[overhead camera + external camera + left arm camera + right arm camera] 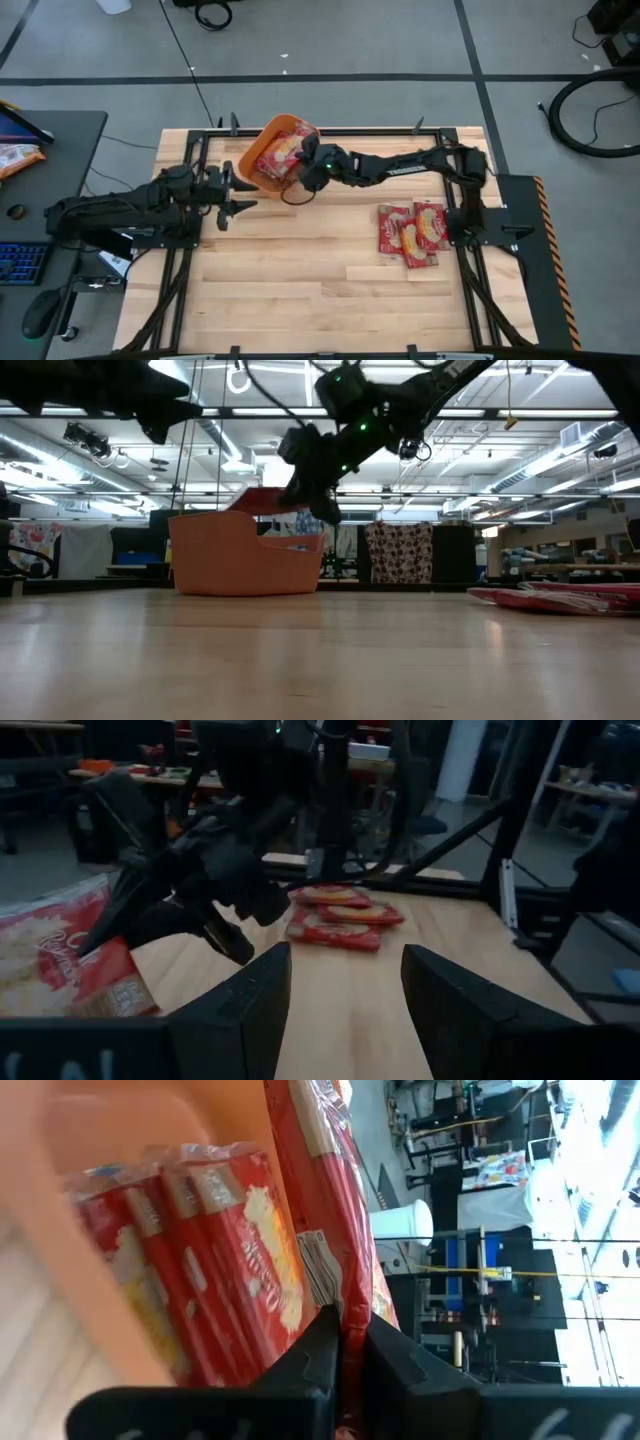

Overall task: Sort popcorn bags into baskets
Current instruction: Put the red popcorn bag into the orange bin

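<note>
Right gripper point(298, 172) pinches a popcorn bag point(335, 1210) above the orange tub point(262, 135), poised to drop; left gripper point(240, 197) waits, fingers apart.

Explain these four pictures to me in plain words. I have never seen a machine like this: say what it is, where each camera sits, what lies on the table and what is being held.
This is a robot with two dark arms at a wooden table, each ending in a two-finger pincer. One picture looks straight down from above, one looks level across the tabletop, and two come from cameras on the arms' wrists.

The right pincer reaches over the orange basket and is shut on a red popcorn bag; its wrist camera shows the bag pinched between the fingers, with more bags in the basket below it. The left pincer waits open beside the basket, holding nothing.

A small pile of bags lies on the table's right side, not yet sorted.
</note>
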Available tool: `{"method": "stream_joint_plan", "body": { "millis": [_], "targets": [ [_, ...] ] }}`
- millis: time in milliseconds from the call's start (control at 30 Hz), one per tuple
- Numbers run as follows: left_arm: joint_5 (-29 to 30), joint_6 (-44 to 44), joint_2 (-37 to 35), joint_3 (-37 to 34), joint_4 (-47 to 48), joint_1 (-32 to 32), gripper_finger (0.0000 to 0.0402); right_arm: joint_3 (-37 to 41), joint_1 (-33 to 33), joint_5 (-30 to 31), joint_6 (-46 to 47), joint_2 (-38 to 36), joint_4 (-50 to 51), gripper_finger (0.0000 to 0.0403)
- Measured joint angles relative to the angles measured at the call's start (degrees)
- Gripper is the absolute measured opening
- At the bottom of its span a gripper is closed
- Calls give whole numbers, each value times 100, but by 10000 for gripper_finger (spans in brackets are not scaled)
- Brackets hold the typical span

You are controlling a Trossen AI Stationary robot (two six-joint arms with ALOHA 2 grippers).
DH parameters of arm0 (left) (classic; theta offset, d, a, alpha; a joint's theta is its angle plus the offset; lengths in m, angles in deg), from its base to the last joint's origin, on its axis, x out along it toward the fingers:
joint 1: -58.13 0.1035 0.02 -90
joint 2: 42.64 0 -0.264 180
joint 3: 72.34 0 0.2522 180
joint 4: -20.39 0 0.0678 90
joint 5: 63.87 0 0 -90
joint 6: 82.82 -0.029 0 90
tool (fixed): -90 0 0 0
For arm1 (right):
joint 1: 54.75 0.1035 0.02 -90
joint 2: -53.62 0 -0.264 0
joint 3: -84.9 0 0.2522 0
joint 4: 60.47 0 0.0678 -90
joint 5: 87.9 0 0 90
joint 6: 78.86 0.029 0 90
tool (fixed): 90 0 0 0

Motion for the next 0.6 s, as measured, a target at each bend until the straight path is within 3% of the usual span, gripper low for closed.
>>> {"method": "stream_joint_plan", "body": {
  "millis": [333, 467, 600],
  "targets": [
    [156, 1312, -532, -1083, -1332, -668, 194, -1204, -294, -328, -82, 1064, 345, 41],
    [275, 1403, -539, -1533, -2356, -981, 194, -1644, -439, -510, 39, 1322, 830, 70],
    [542, 1287, -530, -1770, -2762, -1203, 194, -1945, -515, -491, 306, 1493, 1385, 105]
  ]
}}
